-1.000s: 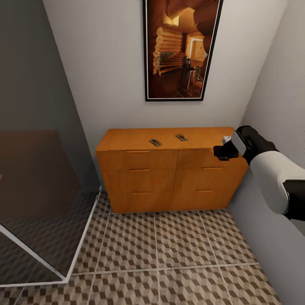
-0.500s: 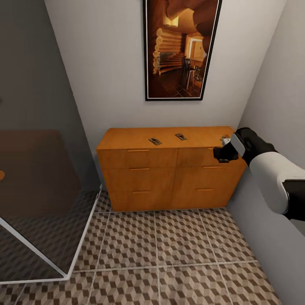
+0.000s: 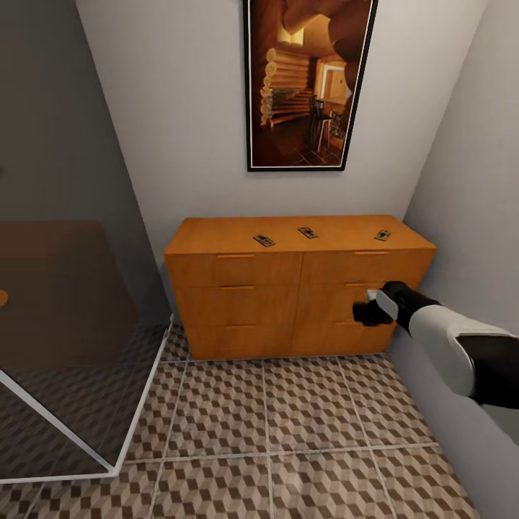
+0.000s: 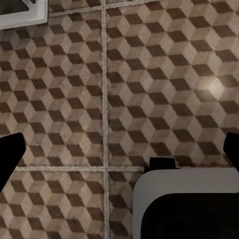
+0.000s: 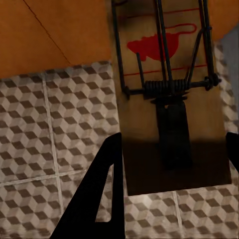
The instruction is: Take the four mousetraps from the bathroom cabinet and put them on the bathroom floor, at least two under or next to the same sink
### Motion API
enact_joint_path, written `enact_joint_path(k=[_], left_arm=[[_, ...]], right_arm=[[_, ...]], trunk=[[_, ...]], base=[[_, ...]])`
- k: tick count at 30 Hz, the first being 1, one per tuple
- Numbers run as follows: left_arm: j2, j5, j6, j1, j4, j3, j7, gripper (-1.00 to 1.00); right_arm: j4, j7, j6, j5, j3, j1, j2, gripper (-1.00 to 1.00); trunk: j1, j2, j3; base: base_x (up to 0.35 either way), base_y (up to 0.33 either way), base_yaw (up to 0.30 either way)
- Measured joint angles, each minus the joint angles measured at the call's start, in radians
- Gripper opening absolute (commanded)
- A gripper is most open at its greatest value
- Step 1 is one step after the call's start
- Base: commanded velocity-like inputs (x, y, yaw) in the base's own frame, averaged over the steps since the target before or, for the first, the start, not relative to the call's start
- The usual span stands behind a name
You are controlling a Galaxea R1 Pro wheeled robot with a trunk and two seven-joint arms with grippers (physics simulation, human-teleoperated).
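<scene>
The right tool (image 3: 369,311) is clamped on one mousetrap (image 5: 169,99) in front of the cabinet (image 3: 295,288), above the bathroom floor (image 3: 288,432). If the grip is only on the board's edge, the trap may slip and fall. It is a tan board with dark wire, a spring and a red mark. Three other mousetraps (image 3: 308,233) lie on the cabinet top, toward 12 o'clock from the tool. The left tool (image 4: 119,149) has its fingers apart over the tiles.

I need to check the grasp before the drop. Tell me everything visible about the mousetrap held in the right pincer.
The mousetrap is a flat tan wooden board printed with a red mouse shape and thin red lines. It carries dark wire arms, a coiled spring across its middle and a dark flat tab. It sits between the right pincer's black fingers, one end gripped, above the patterned bathroom floor and in front of the orange cabinet.
</scene>
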Motion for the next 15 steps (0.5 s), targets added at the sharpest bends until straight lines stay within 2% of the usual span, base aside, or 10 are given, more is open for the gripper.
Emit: enact_joint_path(k=[3, 6, 9, 11, 13, 14, 15], left_arm=[[-0.001, -0.001, 0.000, -0.001, -0.001, 0.000, 0.000, 1.00], [-0.002, -0.001, 0.001, 0.000, -0.003, 0.003, 0.000, 1.00], [-0.006, -0.001, 0.001, -0.001, -0.004, 0.005, 0.000, 1.00], [-0.015, -0.001, 0.012, -0.001, -0.008, 0.005, 0.000, 1.00], [-0.029, -0.002, 0.074, -0.001, -0.036, 0.005, 0.000, 1.00], [-0.031, -0.001, 0.100, -0.002, -0.050, 0.006, 0.000, 1.00], [-0.035, -0.002, 0.161, -0.002, -0.090, 0.005, -0.002, 1.00]], right_arm=[[0.004, 0.001, -0.063, 0.001, 0.000, 0.074, 0.012, -1.00], [0.007, 0.002, -0.205, 0.001, 0.000, 0.188, 0.035, -1.00], [0.007, 0.002, -0.301, 0.007, 0.000, 0.280, 0.059, -1.00], [0.008, 0.001, -0.395, 0.022, 0.000, 0.376, 0.084, -1.00], [0.008, 0.001, -0.508, 0.053, 0.001, 0.468, 0.110, -1.00], [0.007, 0.001, -0.540, 0.064, 0.001, 0.491, 0.116, -1.00], [0.008, 0.001, -0.600, 0.084, 0.002, 0.535, 0.127, -1.00]], trunk=[[0.000, 0.000, 0.000], [0.000, 0.000, 0.000], [0.000, 0.000, 0.000], [0.000, 0.000, 0.000], [0.000, 0.000, 0.000], [0.000, 0.000, 0.000], [0.000, 0.000, 0.000]], base=[[0.000, 0.000, 0.000], [0.000, 0.000, 0.000], [0.000, 0.000, 0.000], [0.000, 0.000, 0.000], [0.000, 0.000, 0.000], [0.000, 0.000, 0.000], [0.000, 0.000, 0.000]])
